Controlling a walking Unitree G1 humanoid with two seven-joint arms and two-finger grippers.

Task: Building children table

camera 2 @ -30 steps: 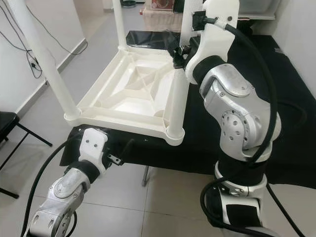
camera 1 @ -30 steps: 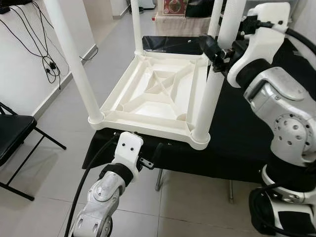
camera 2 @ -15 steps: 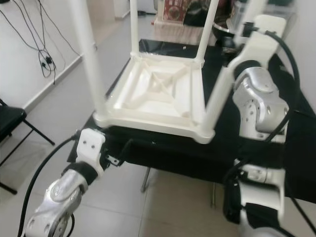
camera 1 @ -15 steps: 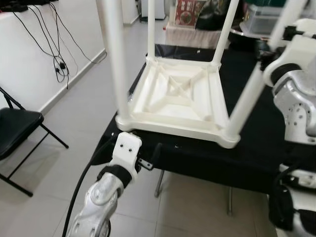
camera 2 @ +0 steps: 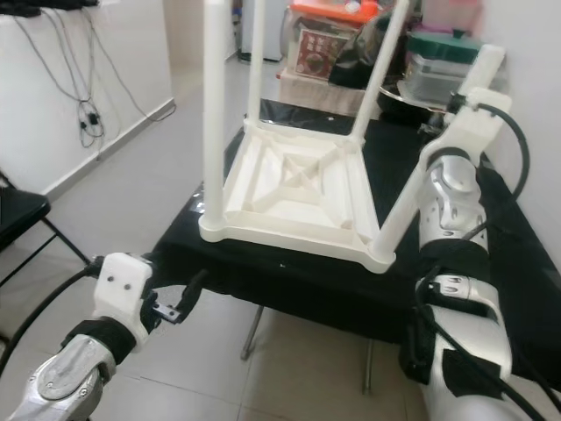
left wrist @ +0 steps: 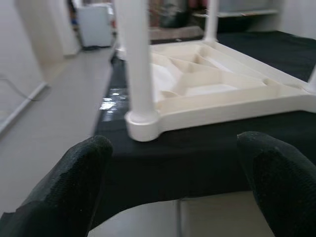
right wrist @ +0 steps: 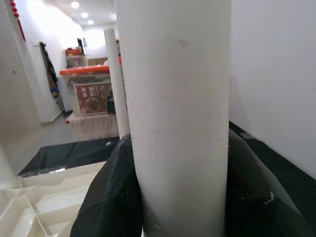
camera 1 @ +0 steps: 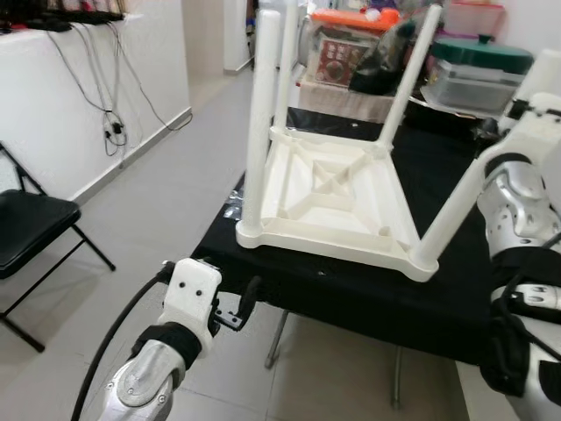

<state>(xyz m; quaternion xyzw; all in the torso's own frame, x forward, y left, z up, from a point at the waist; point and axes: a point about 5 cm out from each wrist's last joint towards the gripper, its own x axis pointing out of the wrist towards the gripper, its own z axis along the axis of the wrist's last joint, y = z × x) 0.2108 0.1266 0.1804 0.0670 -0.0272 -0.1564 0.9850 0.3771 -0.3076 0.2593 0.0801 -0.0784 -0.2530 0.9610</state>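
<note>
A white plastic children's table (camera 1: 329, 197) lies upside down on a black-covered table (camera 1: 351, 294), its legs pointing up. The near-left leg (camera 1: 260, 123) stands upright in its corner socket. The near-right leg (camera 1: 451, 215) leans out to the right from its corner. My right gripper (right wrist: 177, 197) is shut on that leg high up, one black finger (right wrist: 111, 197) on each side of it. My left gripper (camera 1: 245, 303) hangs open just in front of the black table's near edge, holding nothing, its fingers (left wrist: 74, 187) spread wide towards the near-left corner.
A black folding chair (camera 1: 26, 228) stands on the tiled floor at the left, with cables (camera 1: 114, 123) hanging on the white wall. Boxes (camera 1: 346, 57) and a green-lidded container (camera 1: 478, 66) crowd the back. Open floor lies left of the table.
The camera has lifted and drawn back, so the whole scene has shifted. The leg held by my right gripper now leans further out to the right. My left gripper stays open.
</note>
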